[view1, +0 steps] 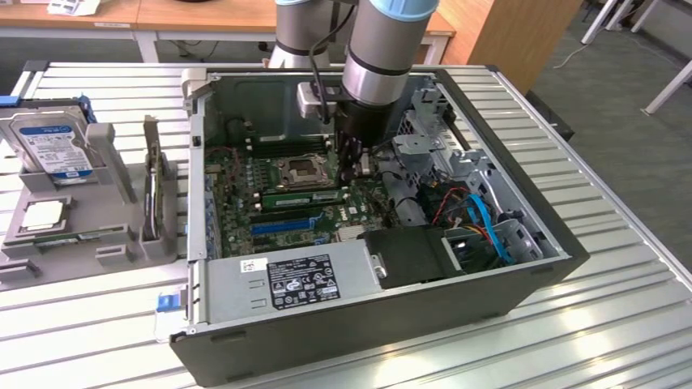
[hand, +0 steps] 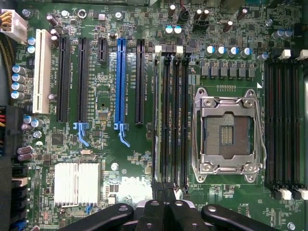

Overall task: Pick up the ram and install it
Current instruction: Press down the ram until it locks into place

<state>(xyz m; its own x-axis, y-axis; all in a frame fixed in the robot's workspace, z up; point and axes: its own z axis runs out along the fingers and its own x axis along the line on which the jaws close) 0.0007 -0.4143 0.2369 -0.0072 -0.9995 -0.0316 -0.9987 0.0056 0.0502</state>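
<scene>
Tool (hand: 163, 204) fingers pressed together, nothing pinched, right at the end of the ram (hand: 156, 115). Ram seated on edge in the memory slot nearest the blue slot (hand: 120, 82), beside the open processor socket (hand: 226, 134). Farther out: computer case (view1: 540, 267) on slatted counter (view1: 627, 324), hard drive (view1: 49, 146) at the exterior view's left.

Exterior view: high, angled down on open computer case (view1: 378, 243), moderately far. Wrist view: straight down, close above motherboard (hand: 106, 159). Shared: motherboard, processor socket (hand: 226, 132), memory slots (hand: 171, 120)
</scene>
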